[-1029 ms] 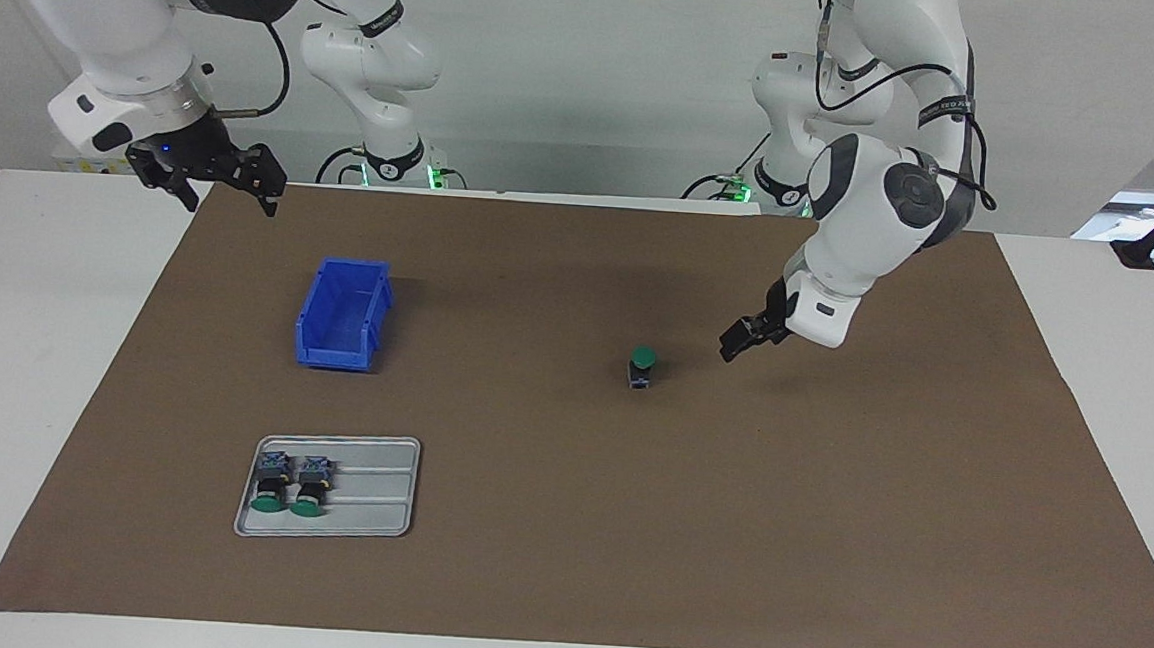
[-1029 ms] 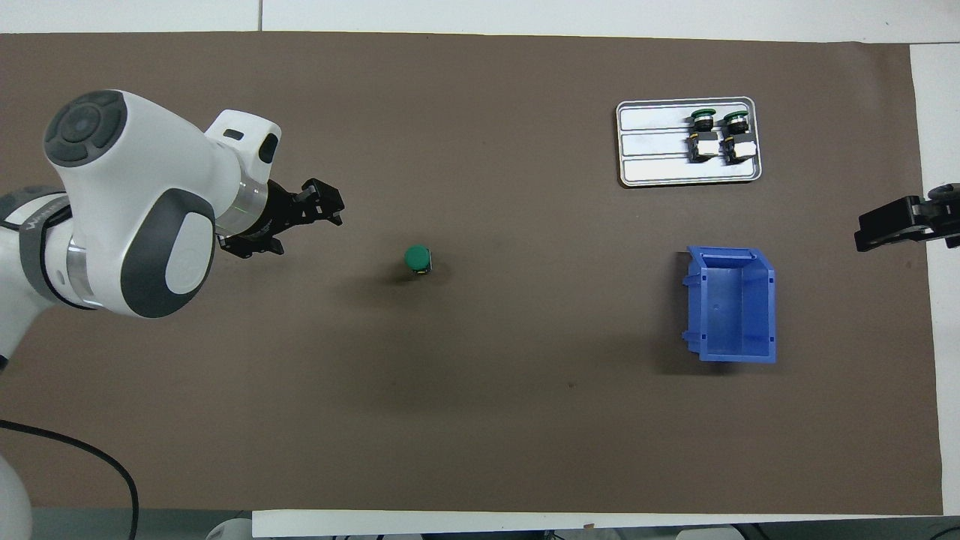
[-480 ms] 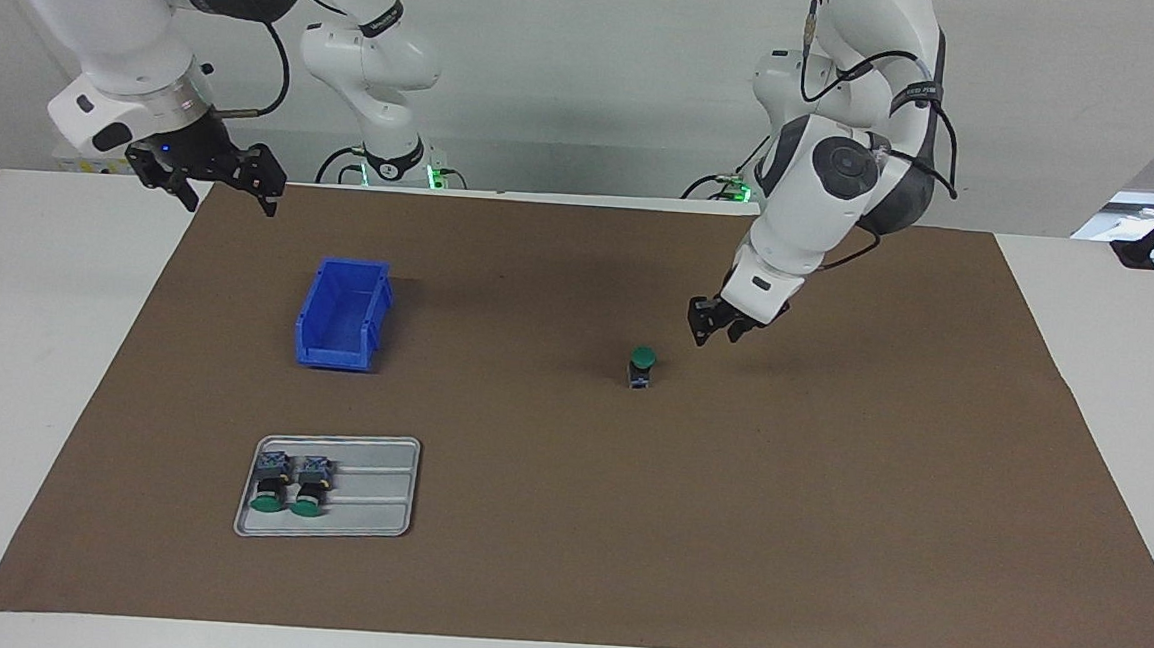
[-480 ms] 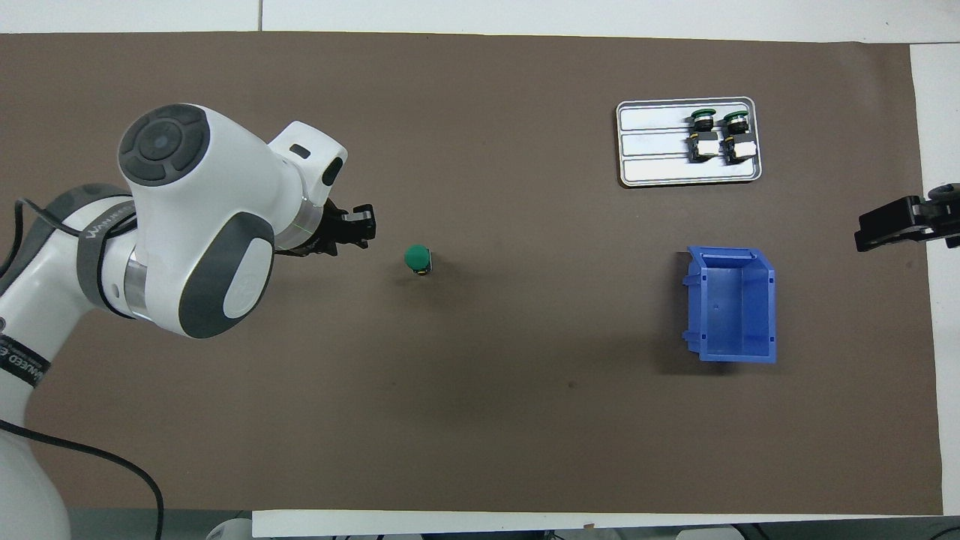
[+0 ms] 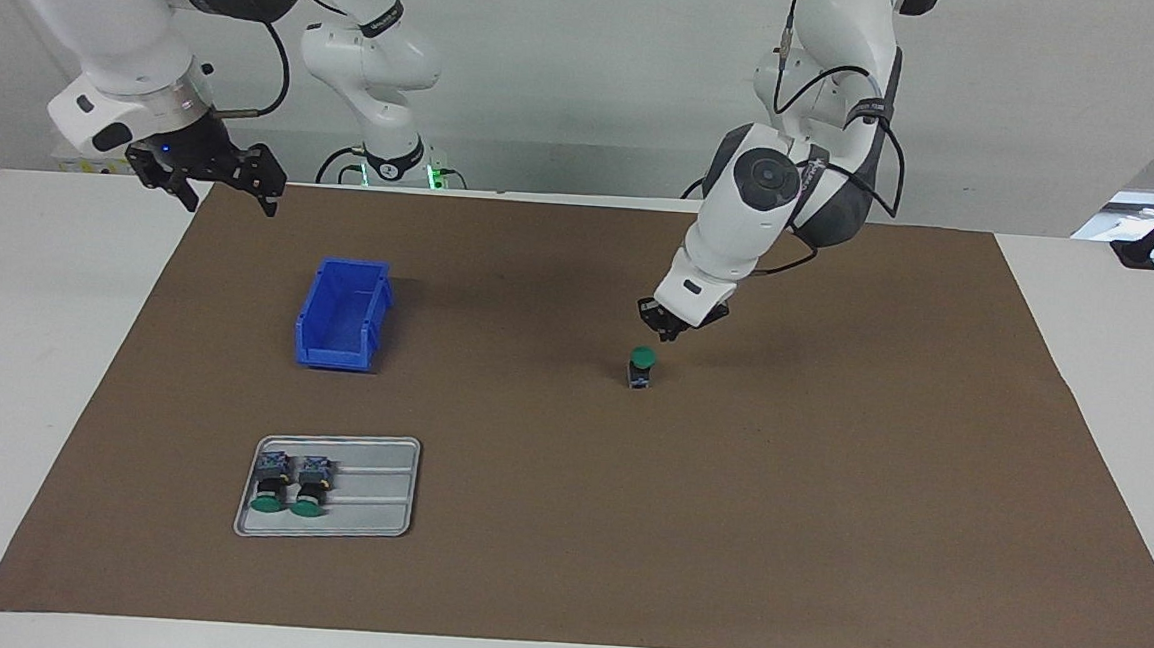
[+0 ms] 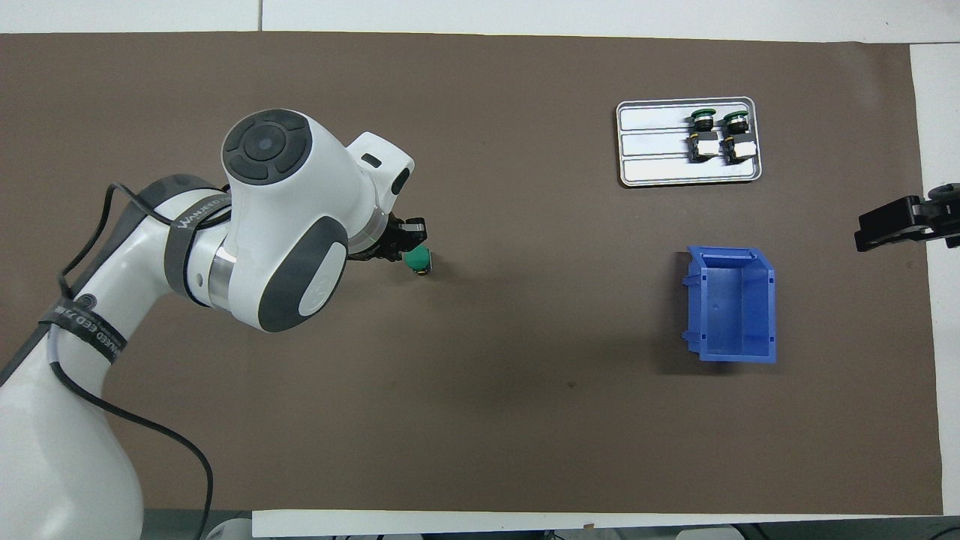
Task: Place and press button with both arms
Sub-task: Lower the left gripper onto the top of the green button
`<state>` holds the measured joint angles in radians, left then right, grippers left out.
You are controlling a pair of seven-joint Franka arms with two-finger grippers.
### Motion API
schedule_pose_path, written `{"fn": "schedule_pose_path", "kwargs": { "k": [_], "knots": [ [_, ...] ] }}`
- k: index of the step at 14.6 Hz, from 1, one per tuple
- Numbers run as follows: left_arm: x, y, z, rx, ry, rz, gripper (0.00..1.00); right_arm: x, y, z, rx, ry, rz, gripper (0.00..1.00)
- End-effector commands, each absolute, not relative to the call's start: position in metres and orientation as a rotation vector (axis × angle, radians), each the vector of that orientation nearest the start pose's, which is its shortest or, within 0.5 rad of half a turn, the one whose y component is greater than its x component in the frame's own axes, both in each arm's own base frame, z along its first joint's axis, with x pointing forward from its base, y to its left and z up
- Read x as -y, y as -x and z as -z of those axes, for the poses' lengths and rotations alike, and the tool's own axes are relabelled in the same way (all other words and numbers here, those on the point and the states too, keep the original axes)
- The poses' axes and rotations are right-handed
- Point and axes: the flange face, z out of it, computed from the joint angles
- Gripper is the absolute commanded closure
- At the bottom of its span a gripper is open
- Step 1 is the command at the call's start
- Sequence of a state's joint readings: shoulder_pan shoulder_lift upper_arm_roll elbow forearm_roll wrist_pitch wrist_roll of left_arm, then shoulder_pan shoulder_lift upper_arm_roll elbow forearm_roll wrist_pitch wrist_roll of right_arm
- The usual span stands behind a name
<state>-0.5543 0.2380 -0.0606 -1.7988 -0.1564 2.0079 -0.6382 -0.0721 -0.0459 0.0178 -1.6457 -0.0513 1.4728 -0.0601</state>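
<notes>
Brown matting [image 5: 827,500] covers the white bench [image 5: 36,331], and the button [image 5: 643,365] stands upright near its middle, green cap up. Just above the cap hangs the left claw [image 5: 665,329], fingers pressed together and empty. Over the mat's edge at the right arm's end, the right claw [image 5: 213,178] waits, spread wide. A blue bin [image 5: 342,315] and a grey tray [image 5: 376,492] holding two more buttons [image 5: 291,482] lie toward that end.
</notes>
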Motion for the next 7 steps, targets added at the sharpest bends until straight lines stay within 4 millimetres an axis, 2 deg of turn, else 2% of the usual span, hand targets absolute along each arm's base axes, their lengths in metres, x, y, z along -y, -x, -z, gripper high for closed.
{"fn": "schedule_pose_path", "kwargs": {
  "k": [1,7],
  "knots": [
    [0.374,-0.510,-0.399,0.202,3.221,-0.133,0.97,0.035,-0.523,-0.609,0.031,3.169,-0.214,0.01],
    [0.377,-0.507,-0.388,0.222,3.221,-0.108,0.97,0.036,-0.523,-0.609,0.028,3.169,-0.214,0.01]
  ]
}}
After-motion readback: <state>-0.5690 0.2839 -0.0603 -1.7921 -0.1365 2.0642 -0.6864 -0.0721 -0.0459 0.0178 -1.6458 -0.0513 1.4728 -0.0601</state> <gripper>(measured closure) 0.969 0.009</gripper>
